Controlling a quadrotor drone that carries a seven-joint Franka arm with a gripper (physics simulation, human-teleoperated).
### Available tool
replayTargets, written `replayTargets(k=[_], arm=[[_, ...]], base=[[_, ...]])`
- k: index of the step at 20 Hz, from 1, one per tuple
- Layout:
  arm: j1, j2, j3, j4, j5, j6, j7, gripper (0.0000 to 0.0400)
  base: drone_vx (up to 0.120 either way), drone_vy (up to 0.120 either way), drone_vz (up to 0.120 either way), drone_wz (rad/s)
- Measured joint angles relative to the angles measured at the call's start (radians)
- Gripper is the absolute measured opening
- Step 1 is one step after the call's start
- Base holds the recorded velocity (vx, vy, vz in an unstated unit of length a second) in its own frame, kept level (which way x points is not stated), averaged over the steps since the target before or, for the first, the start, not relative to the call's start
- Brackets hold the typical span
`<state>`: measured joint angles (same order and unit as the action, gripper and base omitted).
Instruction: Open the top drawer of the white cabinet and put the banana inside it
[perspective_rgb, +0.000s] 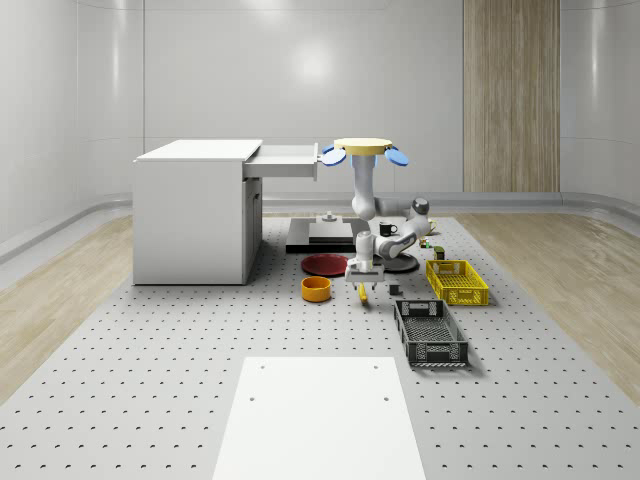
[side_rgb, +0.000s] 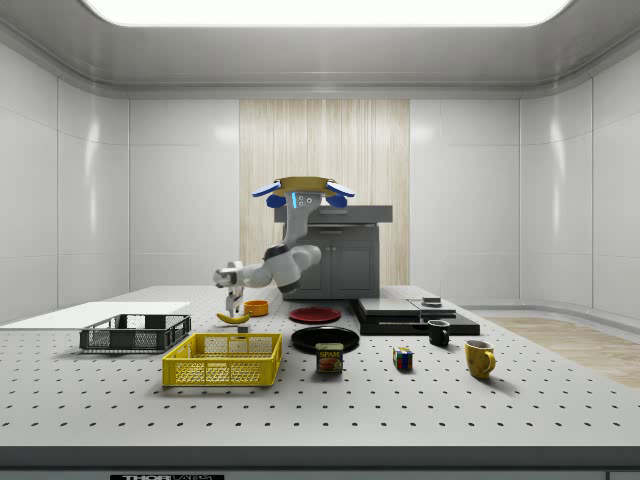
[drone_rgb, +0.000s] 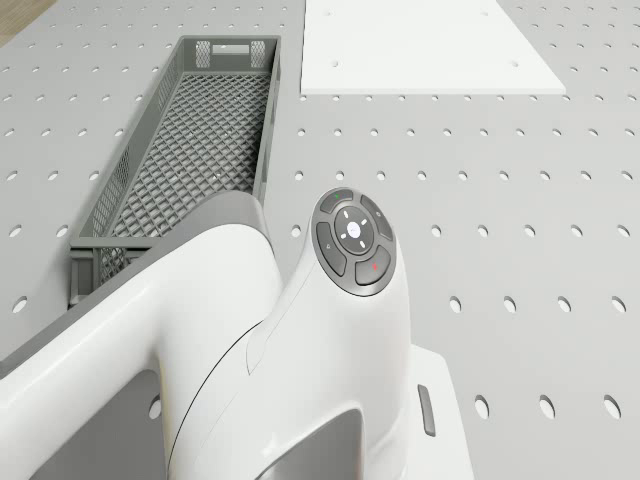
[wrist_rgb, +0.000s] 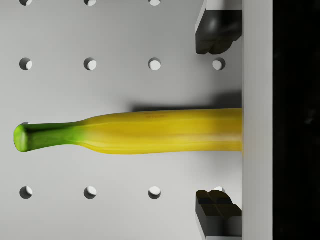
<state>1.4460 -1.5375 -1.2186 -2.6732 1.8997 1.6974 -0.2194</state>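
The white cabinet (perspective_rgb: 195, 215) stands at the whole-scene view's left, its top drawer (perspective_rgb: 287, 160) pulled out. The drone (perspective_rgb: 365, 150) hovers just off the drawer's front, level with it, also seen as the drone (side_rgb: 303, 187) in the side view. Its arm reaches down to the floor. The yellow banana (wrist_rgb: 150, 132) with a green stem lies flat on the perforated floor. My gripper (wrist_rgb: 217, 125) is open, one finger on each side of the banana and clear of it. In the whole-scene view the gripper (perspective_rgb: 365, 286) stands right over the banana (perspective_rgb: 362, 295).
An orange bowl (perspective_rgb: 317, 288) and a red plate (perspective_rgb: 325, 264) lie close to the banana. A yellow crate (perspective_rgb: 456, 281) and a grey crate (perspective_rgb: 430, 333) sit to the whole-scene view's right. A black platform (perspective_rgb: 320, 235) is behind; a white slab (perspective_rgb: 318, 420) lies in front.
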Motion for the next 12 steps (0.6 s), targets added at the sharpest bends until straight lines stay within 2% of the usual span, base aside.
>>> replayTargets(k=[12], arm=[[0.055, 0.026, 0.047, 0.058, 0.047, 0.018, -0.01, 0.04]], base=[[0.0, 0.0, 0.0, 0.0]])
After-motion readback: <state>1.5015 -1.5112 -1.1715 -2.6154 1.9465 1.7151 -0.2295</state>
